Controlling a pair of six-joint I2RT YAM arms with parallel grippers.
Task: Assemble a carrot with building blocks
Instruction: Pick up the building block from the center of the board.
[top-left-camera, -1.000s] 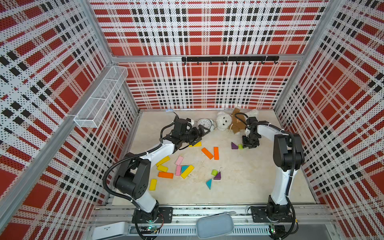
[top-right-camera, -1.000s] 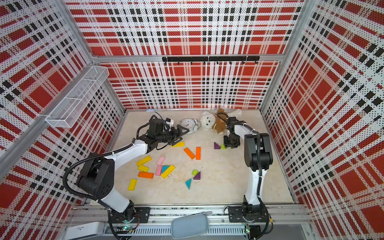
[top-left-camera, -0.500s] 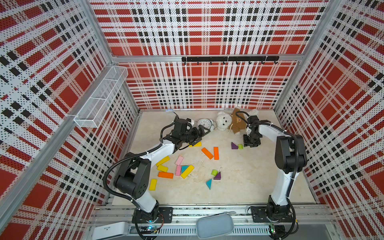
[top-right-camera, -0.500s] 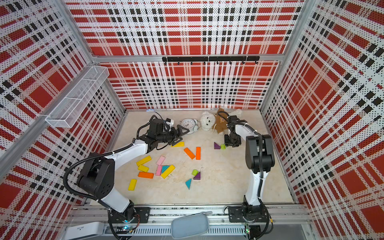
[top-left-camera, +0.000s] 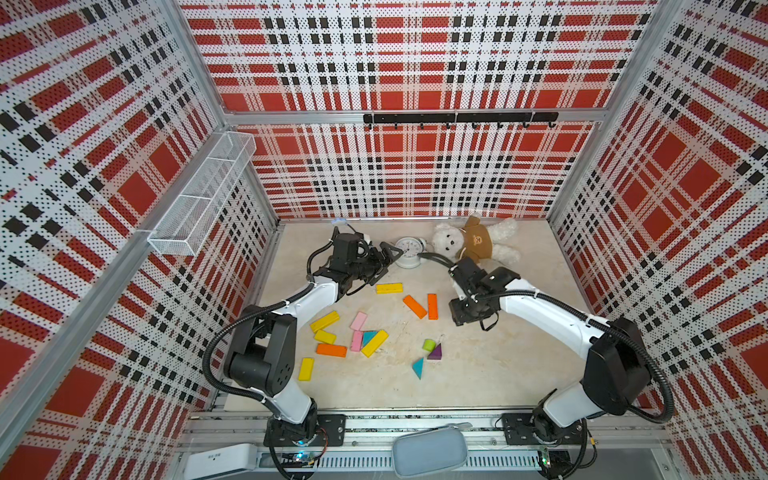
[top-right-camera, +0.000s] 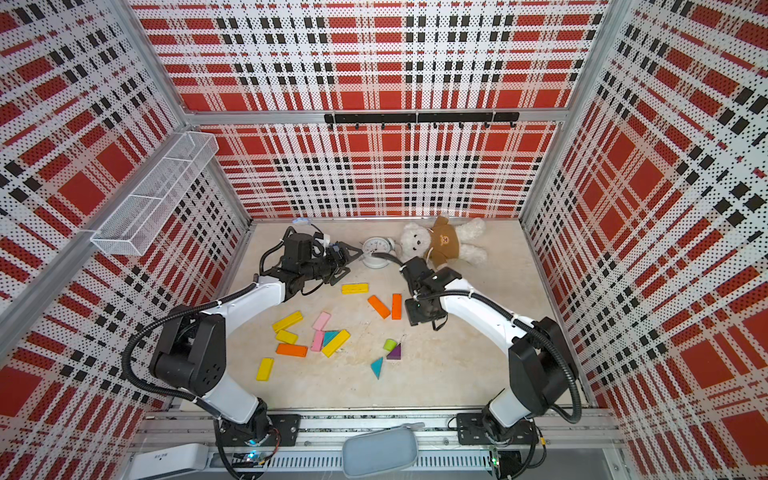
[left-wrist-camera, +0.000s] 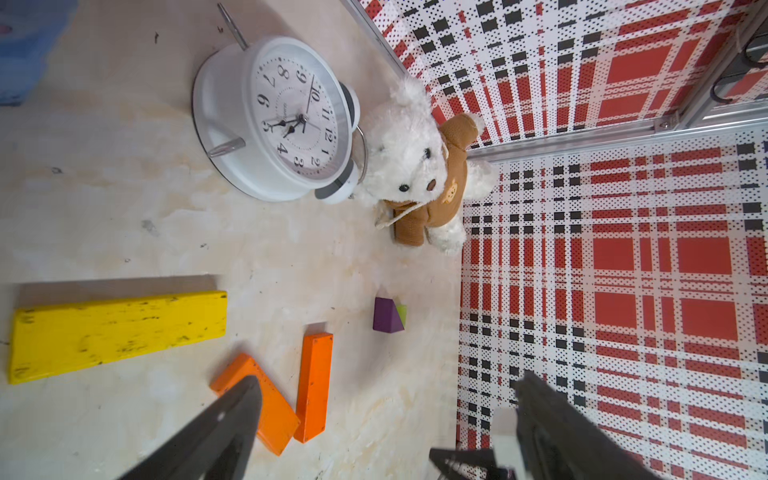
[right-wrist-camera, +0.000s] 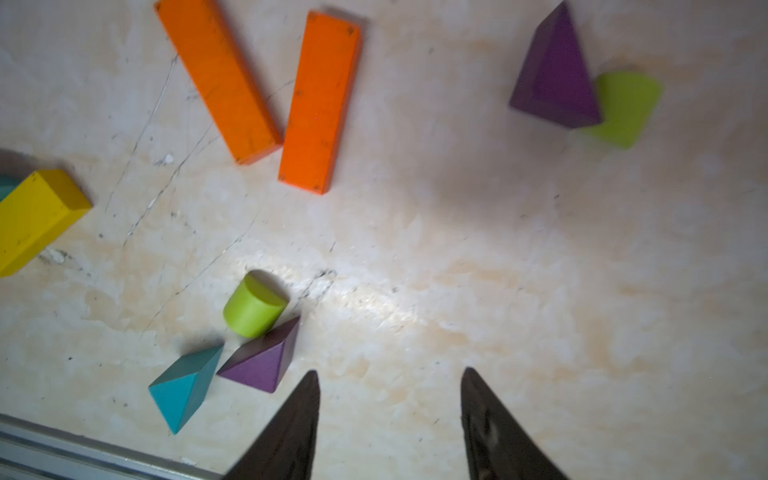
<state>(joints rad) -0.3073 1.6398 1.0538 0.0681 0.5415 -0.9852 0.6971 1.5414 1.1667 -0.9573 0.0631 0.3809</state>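
Jaws of the right gripper are seen parted, with only bare floor between them; nothing is grasped. Nearest its fingertips a purple triangle is found. A teal triangle lies just beside one of its corners and a green stub is pressed against its other side. Farther out, two orange bars are laid in a V, their near ends touching or almost so. Off to one side of them a second purple triangle is seen, with a second stub touching it from behind.

The left gripper is spread wide and is empty. In a top view it is held just beside the clock and pointed at it; whether contact is made cannot be told. The bear is laid against the clock's far side, near the back wall. A yellow bar is laid flat between the left gripper and the orange bars. Further bars in yellow, pink and orange are grouped beside the left arm with one more teal piece, well apart from both grippers. No blocks are stacked or joined.
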